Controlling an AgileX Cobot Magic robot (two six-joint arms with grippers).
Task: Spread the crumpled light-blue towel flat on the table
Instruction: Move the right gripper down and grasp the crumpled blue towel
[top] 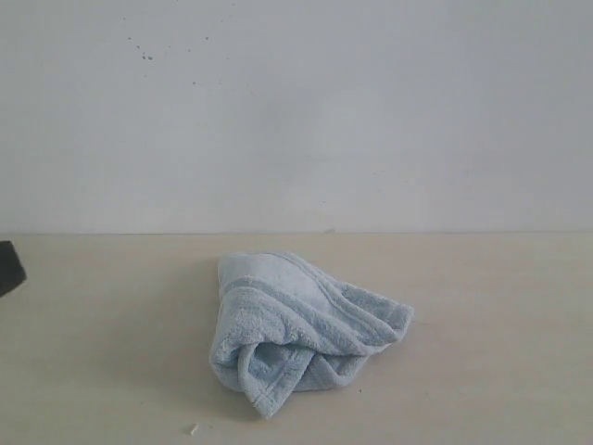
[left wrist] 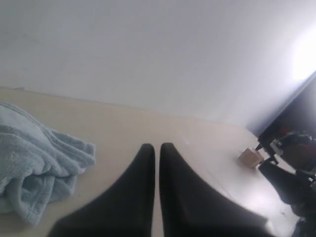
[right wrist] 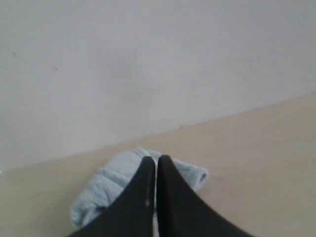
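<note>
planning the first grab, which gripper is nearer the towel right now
Left, probably. The left gripper sits beside the towel, which looks large there; the right gripper points at it from farther back.

Pale-blue towel [top: 301, 329] (plain) on cream table [top: 500, 371].

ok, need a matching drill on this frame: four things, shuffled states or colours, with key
Things:
1. towel
2. left gripper
3. table
4. wall

States:
A. plain beige, flat, bears the cloth
B. light blue, crumpled in a heap
C. white, with a few dark specks
D. black fingers together, holding nothing, apart from the cloth

Pairs: 1-B, 2-D, 3-A, 4-C
</note>
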